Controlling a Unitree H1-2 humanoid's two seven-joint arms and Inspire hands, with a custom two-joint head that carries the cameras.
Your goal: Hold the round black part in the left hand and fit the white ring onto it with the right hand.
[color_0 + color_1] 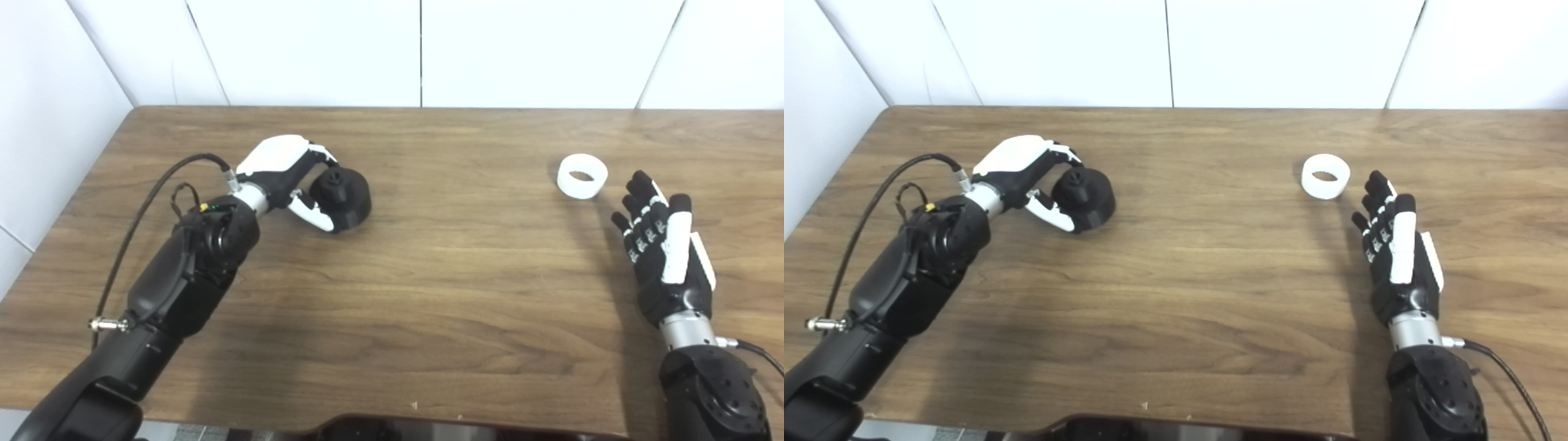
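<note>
The round black part (344,197) lies on the wooden table (441,275) at the left, with a small knob on its face. My left hand (283,171) wraps around its left side, fingers curled over the top and thumb under the front edge, touching it. The white ring (582,176) lies flat on the table at the right, also in the right eye view (1325,176). My right hand (658,245) is open with fingers straight, just below and to the right of the ring, apart from it and holding nothing.
White walls (422,49) stand close behind the table and along its left side. A black cable (141,214) loops off my left forearm. A dark rounded object (429,429) sits at the table's near edge.
</note>
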